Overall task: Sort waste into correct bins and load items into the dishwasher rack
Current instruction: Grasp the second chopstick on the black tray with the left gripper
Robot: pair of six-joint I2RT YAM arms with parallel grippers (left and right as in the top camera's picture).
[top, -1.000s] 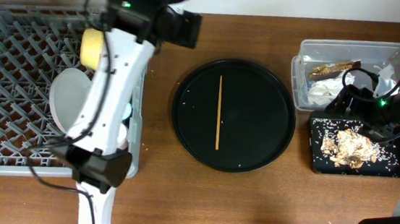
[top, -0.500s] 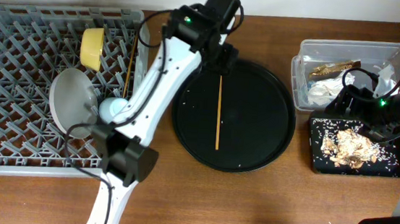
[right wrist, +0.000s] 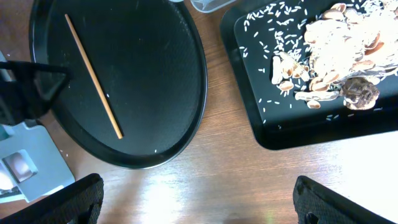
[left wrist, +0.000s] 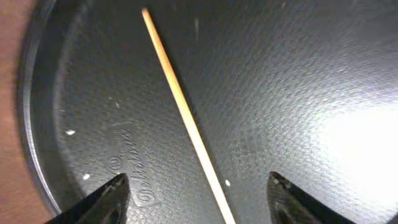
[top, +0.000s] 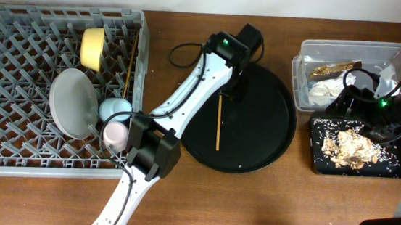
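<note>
The step in hand is picking up the last chopstick (left wrist: 180, 115), which lies flat by itself on the big round black tray (top: 256, 143). The left gripper (left wrist: 198, 186) hangs right over it. Its two fingers are apart, one on each side of the stick, and they are not pinching it yet. The stick runs up and away from the gap between the fingers, so the fingers sit near one end of it, not the middle. Next, I think the gripper needs to go down until its tips almost touch the tray, then close on the thin stick and lift it over to the dishwasher rack (top: 9, 132). That could be tricky, because the stick is skinny and may slip or tip. The rack already holds the yellow bowl (top: 92, 48), the plate (top: 70, 105), the blue cup (top: 116, 108), the pink cup (top: 116, 134) and another chopstick (top: 129, 73). The right gripper (right wrist: 196, 199) is wide open with nothing in it, near the black rectangular tray (top: 320, 163) of food scraps (top: 350, 145).
</note>
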